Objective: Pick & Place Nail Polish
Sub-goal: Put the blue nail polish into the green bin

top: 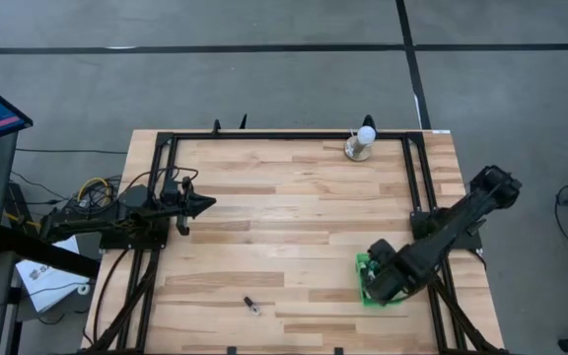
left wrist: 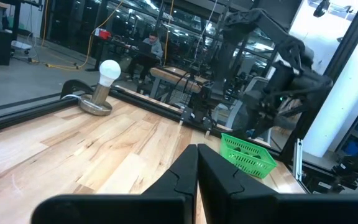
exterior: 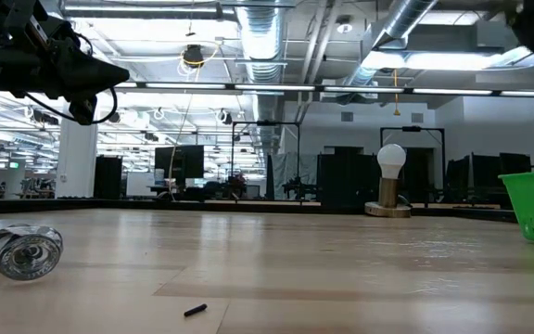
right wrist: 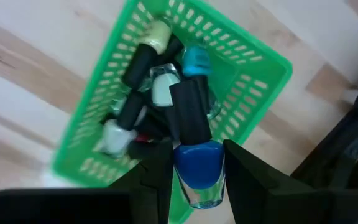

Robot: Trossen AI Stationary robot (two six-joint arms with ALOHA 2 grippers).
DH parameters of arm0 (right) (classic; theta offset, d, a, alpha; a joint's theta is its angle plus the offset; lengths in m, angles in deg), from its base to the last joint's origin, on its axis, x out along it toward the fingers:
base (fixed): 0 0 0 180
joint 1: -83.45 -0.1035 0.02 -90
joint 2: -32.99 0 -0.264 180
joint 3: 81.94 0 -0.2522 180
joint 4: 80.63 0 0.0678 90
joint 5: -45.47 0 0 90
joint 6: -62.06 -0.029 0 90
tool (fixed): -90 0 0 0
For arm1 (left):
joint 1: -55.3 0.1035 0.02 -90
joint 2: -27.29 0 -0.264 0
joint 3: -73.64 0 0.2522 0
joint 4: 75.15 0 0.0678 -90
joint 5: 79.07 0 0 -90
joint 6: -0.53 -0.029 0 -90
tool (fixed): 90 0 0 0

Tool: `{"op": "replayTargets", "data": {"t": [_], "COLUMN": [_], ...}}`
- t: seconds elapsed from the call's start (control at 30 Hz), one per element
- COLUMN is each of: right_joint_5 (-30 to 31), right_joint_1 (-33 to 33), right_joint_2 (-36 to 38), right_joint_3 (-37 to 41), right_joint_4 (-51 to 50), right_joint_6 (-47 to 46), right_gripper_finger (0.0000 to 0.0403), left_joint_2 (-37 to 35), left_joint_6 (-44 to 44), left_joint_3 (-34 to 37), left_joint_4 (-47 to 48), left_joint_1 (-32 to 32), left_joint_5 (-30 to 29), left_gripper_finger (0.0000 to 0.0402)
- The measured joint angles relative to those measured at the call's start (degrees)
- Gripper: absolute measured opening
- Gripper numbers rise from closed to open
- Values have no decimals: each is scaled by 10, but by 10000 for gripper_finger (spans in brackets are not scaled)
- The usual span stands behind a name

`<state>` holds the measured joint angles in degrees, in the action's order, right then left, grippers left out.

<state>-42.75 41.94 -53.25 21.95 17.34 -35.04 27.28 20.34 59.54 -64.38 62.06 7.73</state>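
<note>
Right hand (right wrist: 196, 163), above the green basket (right wrist: 253, 93) near the tabletop's (top: 294, 227) right edge, pinches a blue bottle (right wrist: 197, 169). Left hand (left wrist: 197, 163), fingers pressed together, waits by the left edge.

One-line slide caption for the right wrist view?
Right tool holds a blue nail polish bottle above the green plastic basket of bottles.

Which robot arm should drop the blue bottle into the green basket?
The right one. Its gripper holds the blue nail polish bottle directly above the green basket, which already has other bottles in it. The left gripper waits across the table, jaws shut and empty.
</note>
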Motion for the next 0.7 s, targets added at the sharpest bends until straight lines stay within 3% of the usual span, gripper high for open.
{"op": "replayTargets", "data": {"t": [0.3, 0.53, 0.7], "right_joint_5": [-2, 9, 27], "right_joint_1": [23, 49, 60], "right_joint_2": [-93, -106, -105], "right_joint_3": [0, 0, 0], "right_joint_4": [22, 25, 20], "right_joint_6": [231, 298, 328], "right_gripper_finger": [103, 110, 151], "left_joint_2": [0, 0, 0], "left_joint_6": [0, 0, 0], "left_joint_3": [0, 0, 0], "left_joint_4": [0, 0, 0], "left_joint_1": [0, 0, 0], "left_joint_5": [0, 0, 0], "left_gripper_finger": [3, 3, 3]}}
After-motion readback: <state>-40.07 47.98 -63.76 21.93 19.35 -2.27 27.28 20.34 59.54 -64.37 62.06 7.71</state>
